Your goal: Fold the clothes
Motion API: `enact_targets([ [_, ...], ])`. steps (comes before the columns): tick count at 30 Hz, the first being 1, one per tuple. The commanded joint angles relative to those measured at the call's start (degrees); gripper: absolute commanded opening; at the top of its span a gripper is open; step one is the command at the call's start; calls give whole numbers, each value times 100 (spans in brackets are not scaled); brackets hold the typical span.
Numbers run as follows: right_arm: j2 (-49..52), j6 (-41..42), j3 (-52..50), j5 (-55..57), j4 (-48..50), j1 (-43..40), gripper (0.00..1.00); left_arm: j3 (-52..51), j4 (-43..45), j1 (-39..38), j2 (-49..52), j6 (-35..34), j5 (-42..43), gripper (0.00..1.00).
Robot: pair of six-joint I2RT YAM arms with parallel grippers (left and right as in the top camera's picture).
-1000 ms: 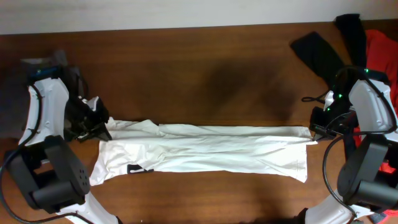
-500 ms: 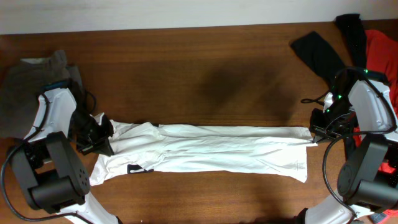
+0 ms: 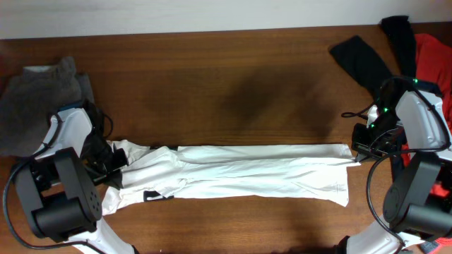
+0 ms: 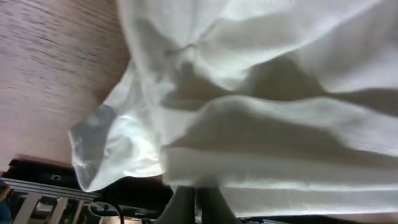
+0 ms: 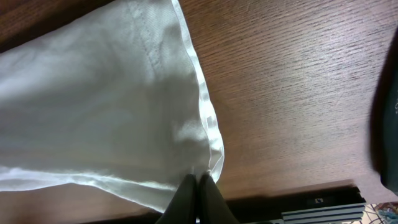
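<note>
The white T-shirt (image 3: pixel 240 173) lies as a long folded strip across the table's front; a bit of black print (image 3: pixel 157 195) shows near its left end. My left gripper (image 3: pixel 114 164) is shut on the shirt's left end, whose cloth (image 4: pixel 249 112) fills the left wrist view above the fingers (image 4: pixel 198 202). My right gripper (image 3: pixel 359 152) is shut on the shirt's right hem corner (image 5: pixel 208 155), fingers (image 5: pixel 198 186) pinched together. The black garment (image 3: pixel 371 56) and the orange-red one (image 3: pixel 431 60) lie at the back right.
A grey cloth (image 3: pixel 39 99) lies at the far left of the wooden table (image 3: pixel 233 92). The table's top runs on below the shirt. The arm bases (image 3: pixel 60 197) stand at both front corners.
My left gripper has moved toward the front with the shirt's left end, drawing it over the strip. The right gripper has held still on its corner.
</note>
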Motion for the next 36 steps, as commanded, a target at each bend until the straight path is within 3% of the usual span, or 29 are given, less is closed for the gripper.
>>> enact_targets([
  [1,-151,-66,-61,114,-24,26,5,-31,15,-7,-142,-166,-234,15],
  [7,-151,-66,-61,116,-90,26,10,-31,15,-7,-142,-166,-232,26],
  [16,-151,-63,-61,140,-151,15,18,-31,57,-7,-142,-164,-120,28],
  [18,-149,-63,-61,138,-144,15,24,-4,59,-7,-142,-160,-33,27],
  [23,-125,-66,-61,105,-140,15,53,310,101,-142,-306,-98,201,27],
  [29,-120,-431,-229,-278,118,13,73,452,481,-584,-717,-98,243,27],
  [36,-118,-518,-973,-553,881,-234,80,450,861,-1019,-785,-101,345,32],
])
